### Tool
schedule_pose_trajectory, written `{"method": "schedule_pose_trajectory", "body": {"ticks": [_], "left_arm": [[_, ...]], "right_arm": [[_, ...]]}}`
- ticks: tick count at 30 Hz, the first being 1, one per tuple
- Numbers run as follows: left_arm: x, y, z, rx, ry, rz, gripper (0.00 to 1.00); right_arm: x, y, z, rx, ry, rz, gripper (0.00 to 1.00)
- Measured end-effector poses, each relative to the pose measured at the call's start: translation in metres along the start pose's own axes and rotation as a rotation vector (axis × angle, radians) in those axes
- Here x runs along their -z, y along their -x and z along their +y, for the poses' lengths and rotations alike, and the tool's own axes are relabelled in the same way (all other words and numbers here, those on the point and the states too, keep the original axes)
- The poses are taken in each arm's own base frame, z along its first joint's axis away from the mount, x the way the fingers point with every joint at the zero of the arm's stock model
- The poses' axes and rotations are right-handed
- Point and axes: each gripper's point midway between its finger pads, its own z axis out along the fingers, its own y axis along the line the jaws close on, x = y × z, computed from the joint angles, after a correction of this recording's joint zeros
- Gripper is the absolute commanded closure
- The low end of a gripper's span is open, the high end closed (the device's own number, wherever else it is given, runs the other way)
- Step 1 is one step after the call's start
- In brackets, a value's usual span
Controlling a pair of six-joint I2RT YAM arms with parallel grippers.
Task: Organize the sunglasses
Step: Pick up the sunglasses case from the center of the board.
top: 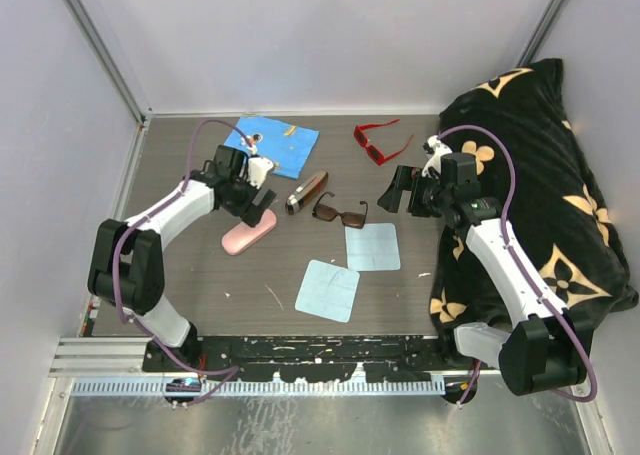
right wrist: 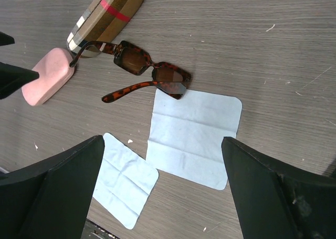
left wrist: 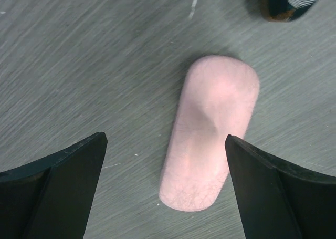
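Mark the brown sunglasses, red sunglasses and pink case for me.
brown sunglasses (right wrist: 153, 66), right wrist view, on the bridge between the lenses.
red sunglasses (top: 371, 148), top view, on the front frame.
pink case (left wrist: 210, 134), left wrist view, middle of its top.

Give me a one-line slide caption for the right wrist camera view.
Open right gripper aimed at brown sunglasses, arms unfolded, beside a blue cloth, a striped case and a pink case beyond.
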Motion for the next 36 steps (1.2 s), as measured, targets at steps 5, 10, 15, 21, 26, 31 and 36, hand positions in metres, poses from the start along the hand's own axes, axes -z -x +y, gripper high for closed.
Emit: {"method": "schedule_pose_trajectory", "body": {"ticks": [5, 10, 15, 21, 26, 31, 36], "left_arm": [[-0.003, -0.007, -0.020, -0.054, -0.045, 0.024, 0.02], [-0.004, -0.008, -0.027, -0.081, -0.066, 0.030, 0.02], [-0.014, -0.017, -0.028, -0.080, -0.074, 0.070, 0.01], [-0.031, -0.041, -0.034, -0.072, -0.104, 0.168, 0.19], [-0.028, -0.042, -0.034, -0.062, -0.107, 0.183, 0.32], [-0.022, -0.031, -0.031, -0.014, -0.084, 0.180, 0.46], [-0.015, -0.020, -0.029, 0.079, -0.038, 0.182, 0.55]], "right_arm": [[0.000, 0.000, 0.001, 0.000, 0.007, 0.002, 0.00], [0.000, -0.001, 0.003, 0.002, 0.015, 0.006, 0.00], [0.000, -0.002, 0.005, 0.004, 0.023, 0.010, 0.00], [0.000, -0.002, 0.006, 0.004, 0.028, 0.011, 0.00], [0.000, -0.003, 0.006, 0.004, 0.030, 0.012, 0.00], [0.000, -0.002, 0.006, 0.003, 0.030, 0.011, 0.00], [0.004, -0.002, 0.004, -0.015, 0.009, -0.010, 0.00]]}}
